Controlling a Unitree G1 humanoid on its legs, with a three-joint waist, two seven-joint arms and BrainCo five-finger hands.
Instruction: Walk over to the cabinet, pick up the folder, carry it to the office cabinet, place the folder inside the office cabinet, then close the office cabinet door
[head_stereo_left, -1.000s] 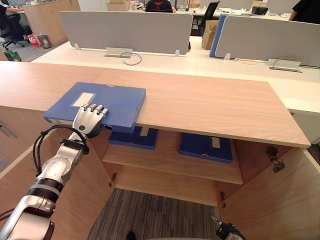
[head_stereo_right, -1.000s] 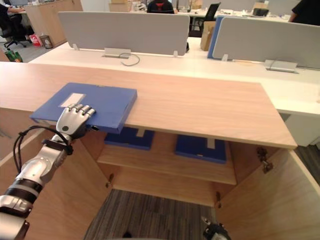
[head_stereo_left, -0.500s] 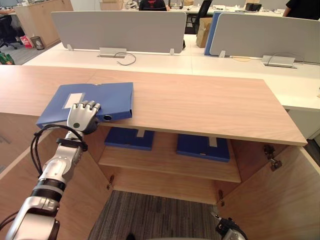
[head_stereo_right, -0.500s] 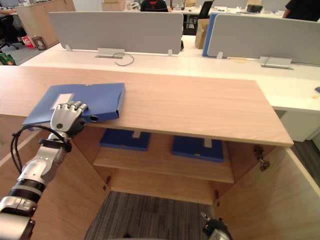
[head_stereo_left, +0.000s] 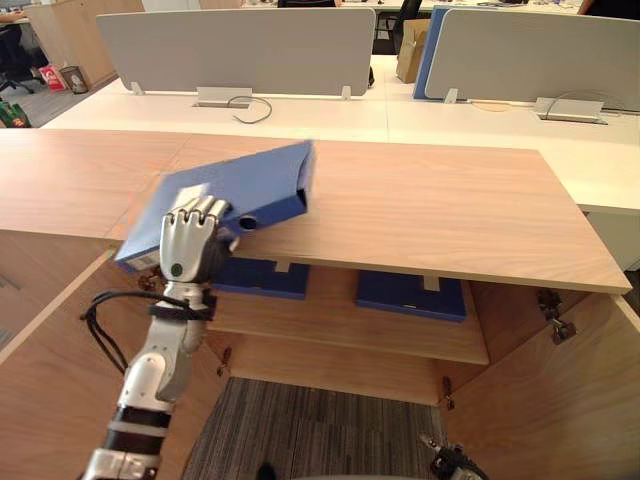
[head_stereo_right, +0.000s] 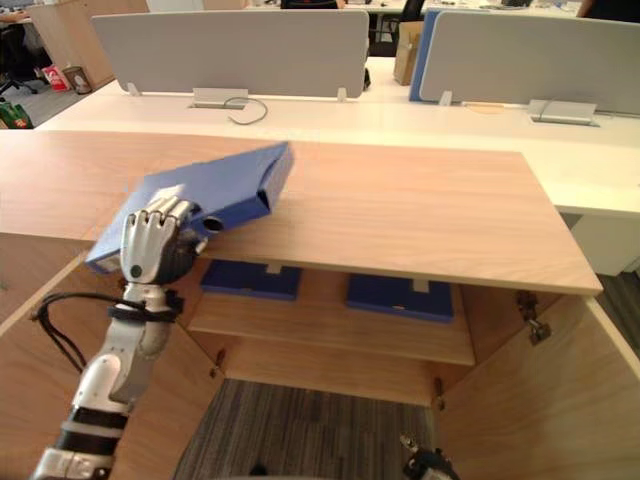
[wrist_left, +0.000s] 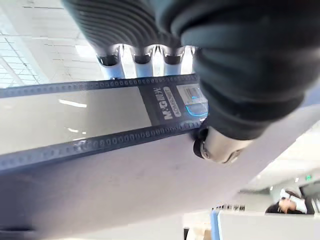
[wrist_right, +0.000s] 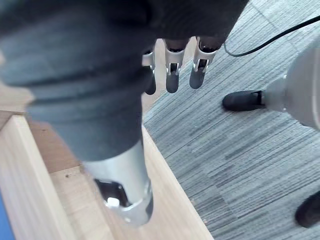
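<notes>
The left hand (head_stereo_left: 188, 245) sits in the left-centre of the head views, at the front left edge of the wooden worktop (head_stereo_left: 440, 210). It is clamped on the near end of the blue folder (head_stereo_left: 250, 185). The left wrist view shows its fingers (wrist_left: 142, 60) curled over the folder's labelled spine and the thumb (wrist_left: 217, 147) pressed in from the opposite side.

The folder is tilted. Its gripped end hangs off the worktop's front edge, and its far corner points up and right over the wood, towards the middle of the frame. Whether its underside touches the worktop cannot be told.

Below the worktop the cabinet stands open, with its left door (head_stereo_left: 50, 370) and right door (head_stereo_left: 560, 400) swung out towards the lower corners. On the shelf (head_stereo_left: 340, 325) inside, two more blue folders lie flat, one (head_stereo_left: 262, 278) just right of the hand and one (head_stereo_left: 410, 296) right of centre. They are apart from each other.

The right hand (wrist_right: 171, 70) hangs over grey carpet (head_stereo_left: 310, 440) beside a wooden door edge, with its fingers straight, slightly apart and holding nothing.

Across the top of the frame, grey partition screens (head_stereo_left: 240, 50) stand on a white desk (head_stereo_left: 330, 115) behind the worktop.
</notes>
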